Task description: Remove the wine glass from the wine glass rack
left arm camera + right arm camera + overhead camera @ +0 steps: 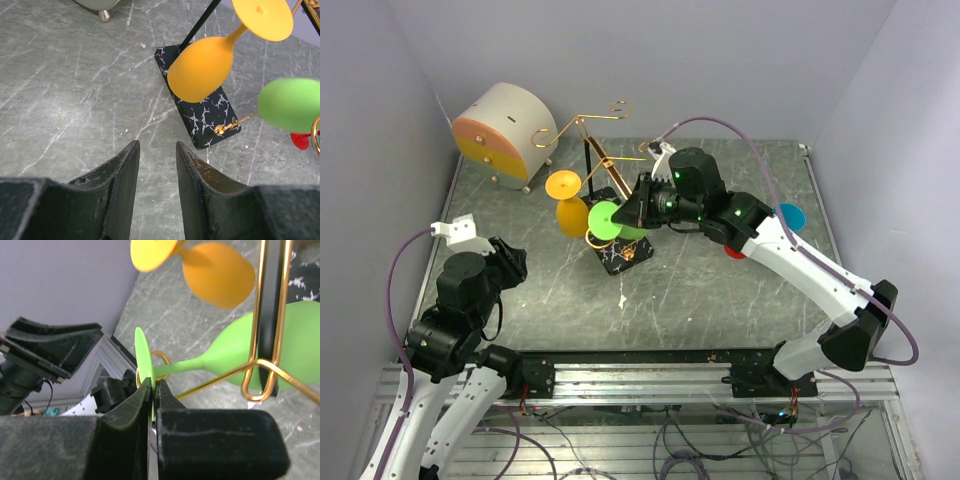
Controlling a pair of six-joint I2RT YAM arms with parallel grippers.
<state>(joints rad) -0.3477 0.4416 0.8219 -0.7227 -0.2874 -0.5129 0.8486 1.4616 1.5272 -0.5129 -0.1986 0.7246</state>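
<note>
Green wine glass (605, 218) hangs on the wine glass rack (620, 255), at 9 o'clock from the right gripper (638, 208). From the left wrist, the left gripper (156, 147) is empty, its fingers (120, 175) spread. From the right wrist, the fingers pinch the glass's thin foot; it is probably light, stiff and slippery.

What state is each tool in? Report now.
Left tool: open, empty.
Right tool: shut on the foot of the green wine glass.

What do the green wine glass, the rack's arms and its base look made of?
The green wine glass: probably plastic, opaque matte, evenly coloured, no see-through. The rack's arms: thin metal wire, shiny gold finish with glints. The base: black slab with white veins, marble or a marble-look print.
</note>
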